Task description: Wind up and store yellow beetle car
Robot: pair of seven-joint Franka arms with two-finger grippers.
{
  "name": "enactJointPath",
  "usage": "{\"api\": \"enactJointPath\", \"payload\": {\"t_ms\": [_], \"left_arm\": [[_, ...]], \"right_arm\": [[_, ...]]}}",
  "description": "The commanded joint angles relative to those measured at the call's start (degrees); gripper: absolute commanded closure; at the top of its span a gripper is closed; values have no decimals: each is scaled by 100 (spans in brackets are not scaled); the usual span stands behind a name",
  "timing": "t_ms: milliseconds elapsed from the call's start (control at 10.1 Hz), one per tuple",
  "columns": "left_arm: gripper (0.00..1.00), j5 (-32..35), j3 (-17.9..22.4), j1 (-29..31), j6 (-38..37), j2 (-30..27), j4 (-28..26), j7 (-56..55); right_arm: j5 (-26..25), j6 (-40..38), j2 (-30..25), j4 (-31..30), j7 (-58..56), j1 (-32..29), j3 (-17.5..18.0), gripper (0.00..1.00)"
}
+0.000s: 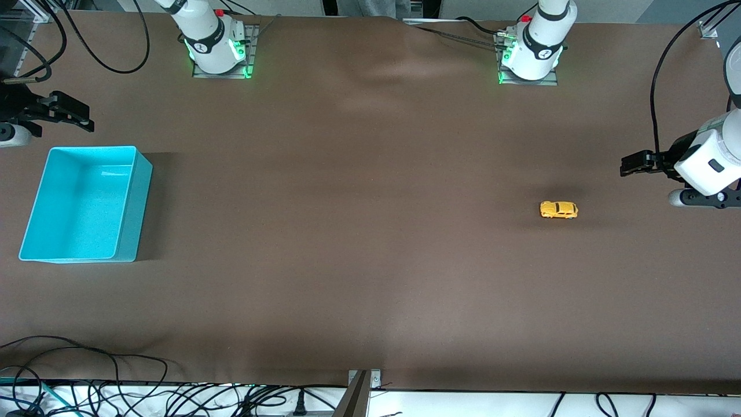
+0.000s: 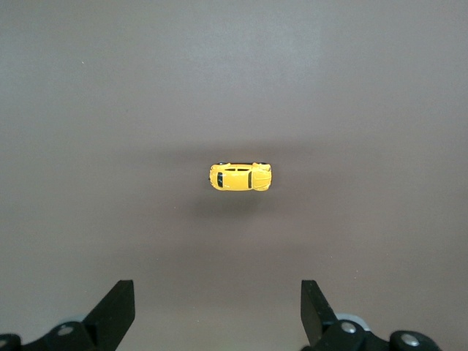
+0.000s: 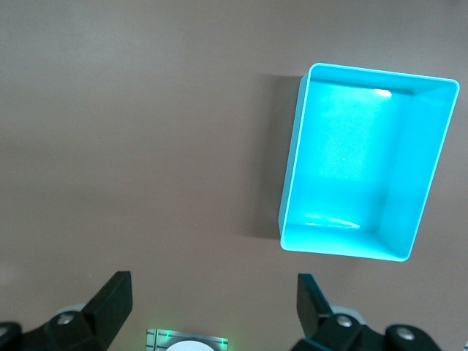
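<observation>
We see the left gripper (image 1: 626,164) spread wide in the air near the yellow beetle car (image 1: 559,209), which sits on its wheels on the brown desk (image 1: 359,231). The right gripper (image 1: 87,119), also wide, hangs by the empty turquoise bin (image 1: 35,217).

toy car (image 1: 559,209) | tiny, yellow-orange, rounded beetle body, dark windows, black wheels | upright on its wheels, lengthwise along the table | on the brown table toward the left arm's end, nothing touching it
</observation>
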Motion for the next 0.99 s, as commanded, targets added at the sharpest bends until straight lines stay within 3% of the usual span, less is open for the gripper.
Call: {"api": "enactJointPath", "payload": {"t_ms": [0,891], "left_arm": [[0,41,23,4,-5,-121,-78,158],[0,-232,40,118,30,-86,28,71]], "right_arm": [[90,-153,30,141,-39,-16,15,0],[204,-293,13,133,-21,-7,42,0]]}}
